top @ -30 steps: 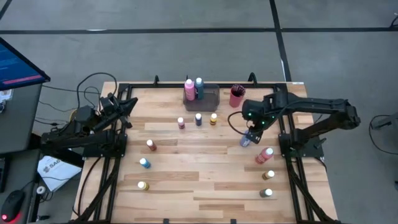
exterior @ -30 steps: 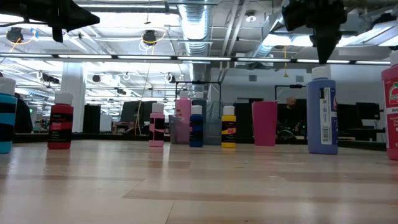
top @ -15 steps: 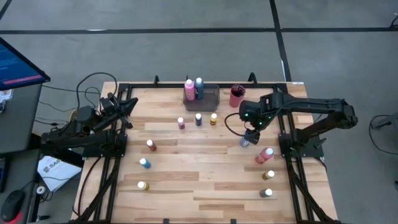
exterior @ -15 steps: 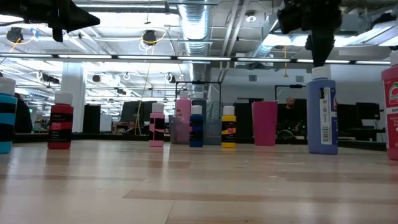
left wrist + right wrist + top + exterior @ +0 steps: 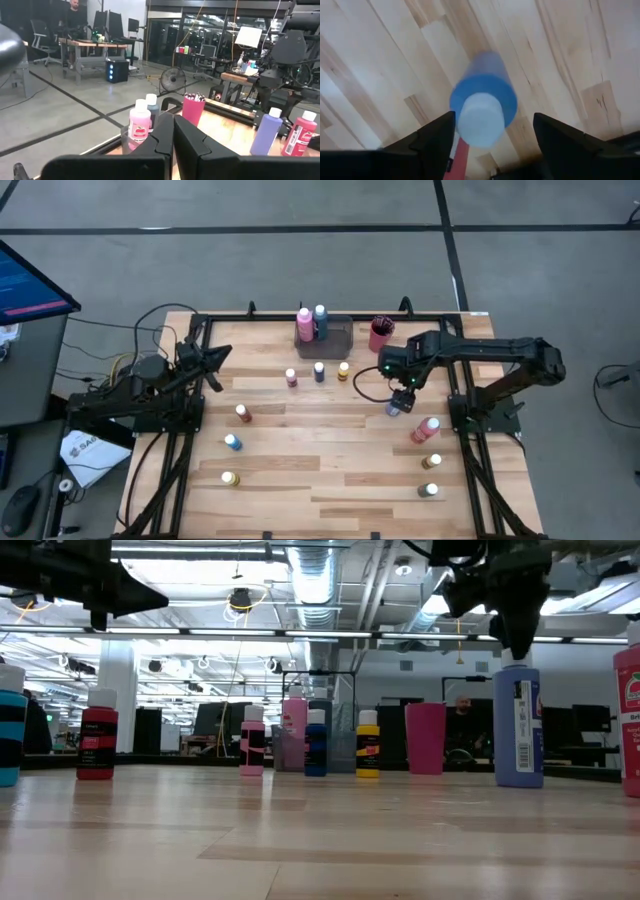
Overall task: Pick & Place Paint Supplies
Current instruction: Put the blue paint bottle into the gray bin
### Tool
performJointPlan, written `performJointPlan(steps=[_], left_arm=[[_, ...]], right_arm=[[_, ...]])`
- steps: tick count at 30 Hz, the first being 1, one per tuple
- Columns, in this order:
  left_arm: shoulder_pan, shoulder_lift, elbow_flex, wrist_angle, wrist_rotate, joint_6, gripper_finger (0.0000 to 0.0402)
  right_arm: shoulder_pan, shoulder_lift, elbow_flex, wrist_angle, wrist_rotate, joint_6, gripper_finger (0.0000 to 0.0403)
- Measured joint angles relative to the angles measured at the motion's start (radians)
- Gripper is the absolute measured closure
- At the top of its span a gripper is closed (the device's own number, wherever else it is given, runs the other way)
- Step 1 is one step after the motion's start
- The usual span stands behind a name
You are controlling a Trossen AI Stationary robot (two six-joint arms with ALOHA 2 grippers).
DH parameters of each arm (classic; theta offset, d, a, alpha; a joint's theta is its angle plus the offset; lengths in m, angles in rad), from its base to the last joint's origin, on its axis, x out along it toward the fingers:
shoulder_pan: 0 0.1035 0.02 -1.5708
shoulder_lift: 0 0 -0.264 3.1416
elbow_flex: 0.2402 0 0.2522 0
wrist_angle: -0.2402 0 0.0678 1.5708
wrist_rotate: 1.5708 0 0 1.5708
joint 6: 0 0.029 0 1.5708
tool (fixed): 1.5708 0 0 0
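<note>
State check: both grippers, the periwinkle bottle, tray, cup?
Right gripper: open, above the periwinkle bottle, not gripping.
Periwinkle bottle: upright on the table, capped, free.
Left gripper: shut, empty, raised over the table's left side.
Tray: holds two upright bottles.
Cup: upright, brushes inside.

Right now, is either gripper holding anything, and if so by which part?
Nothing is held. The right gripper hangs open above the white cap of the blue paint bottle, fingers clear of it. The left gripper is shut on nothing.

Bare desk (image 5: pixel 330 480) along the near middle, tall pink bottle (image 5: pixel 426 429) just beside the periwinkle bottle (image 5: pixel 396 408), three small bottles (image 5: pixel 318 372) crowding the grey tray (image 5: pixel 338 340) approach
</note>
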Motion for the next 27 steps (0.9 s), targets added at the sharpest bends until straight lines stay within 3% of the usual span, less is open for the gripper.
performJointPlan(steps=[15,22,27], left_arm=[[0.000,0.000,0.000,-0.001,-0.001,0.002,0.0399],[0.000,0.000,0.001,-0.001,-0.001,0.003,0.0399],[0.000,0.000,0.001,-0.002,-0.001,0.003,0.0399]], right_arm=[[0.001,-0.013,-0.050,0.077,0.004,-0.008,0.0289],[0.000,-0.028,-0.041,0.109,0.002,0.001,0.0289],[-0.034,-0.034,0.056,0.115,-0.005,0.011,0.0289]])
